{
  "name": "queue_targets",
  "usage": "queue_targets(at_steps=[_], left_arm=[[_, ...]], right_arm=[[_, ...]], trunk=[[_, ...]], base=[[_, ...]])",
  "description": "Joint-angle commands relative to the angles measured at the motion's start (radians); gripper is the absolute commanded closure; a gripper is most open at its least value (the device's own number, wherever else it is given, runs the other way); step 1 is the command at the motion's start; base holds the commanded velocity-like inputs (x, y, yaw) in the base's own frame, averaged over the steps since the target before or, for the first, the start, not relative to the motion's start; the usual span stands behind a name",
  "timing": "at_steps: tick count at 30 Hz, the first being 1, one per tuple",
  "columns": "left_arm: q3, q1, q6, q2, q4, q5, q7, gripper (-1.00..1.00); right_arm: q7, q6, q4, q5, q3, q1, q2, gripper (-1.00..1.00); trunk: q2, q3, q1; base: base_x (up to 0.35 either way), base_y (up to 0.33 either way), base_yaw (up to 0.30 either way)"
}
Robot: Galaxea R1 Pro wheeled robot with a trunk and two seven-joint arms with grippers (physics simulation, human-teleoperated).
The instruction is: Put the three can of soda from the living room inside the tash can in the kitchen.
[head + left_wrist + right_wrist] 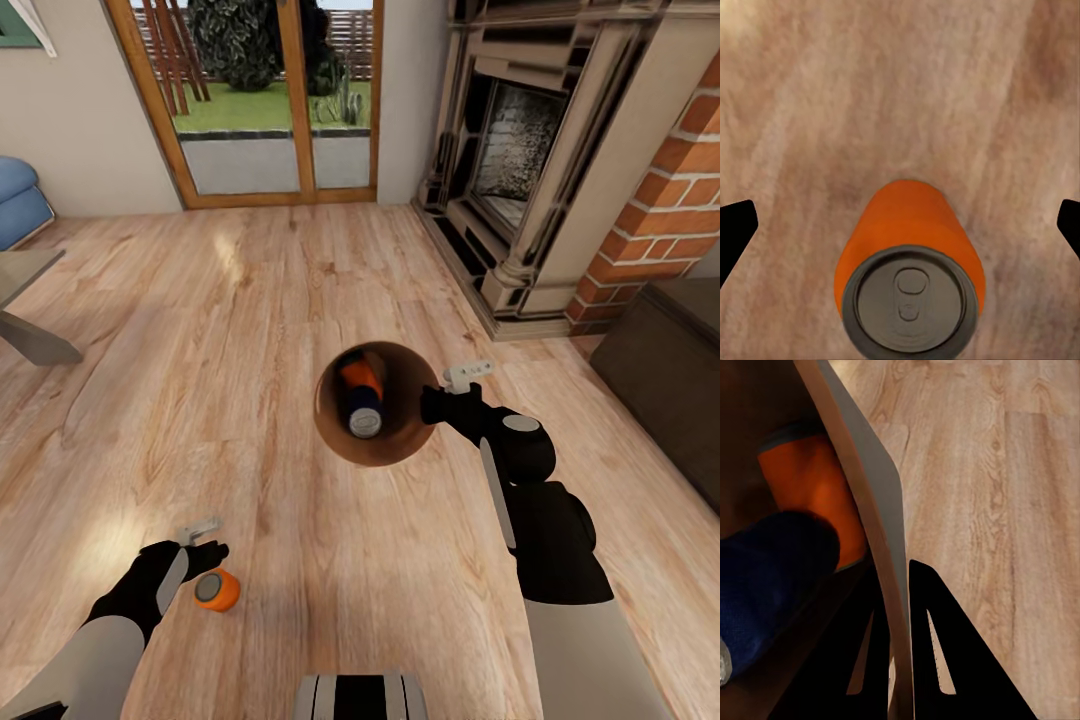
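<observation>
A can of soda, orange with a grey top, stands upright on the wood floor at the lower left. My left gripper hovers just beside it. In the left wrist view the can of soda sits between the gripper's wide-open fingers, untouched. The tash can, brown inside, is at the centre. It holds an orange can and a dark blue can. My right gripper is shut on its rim. In the right wrist view the right gripper has a finger on each side of the wall.
A stone fireplace and a brick chimney stand at the back right, with a dark cabinet in front of them. Wood-framed glass doors are straight ahead. A blue sofa and a table edge are on the left.
</observation>
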Motion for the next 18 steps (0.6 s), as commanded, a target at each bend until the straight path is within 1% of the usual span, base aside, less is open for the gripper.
queue_targets(at_steps=[1,13,18], left_arm=[[0.000,0.000,0.000,0.000,0.000,0.000,0.000,-1.00],[-0.001,0.000,0.010,-0.005,0.000,-0.002,-0.001,-1.00],[-0.001,0.000,0.012,-0.005,0.000,-0.002,0.032,-1.00]], right_arm=[[0.007,0.001,-0.001,-0.014,0.000,0.000,0.000,1.00],[0.007,0.001,-0.001,-0.014,-0.001,0.000,-0.001,1.00],[0.007,0.001,-0.001,-0.014,-0.001,0.000,0.001,1.00]], trunk=[[0.000,0.000,0.000],[0.000,0.000,0.000],[0.000,0.000,0.000]], base=[[0.000,0.000,0.000],[0.000,0.000,0.000],[0.000,0.000,0.000]])
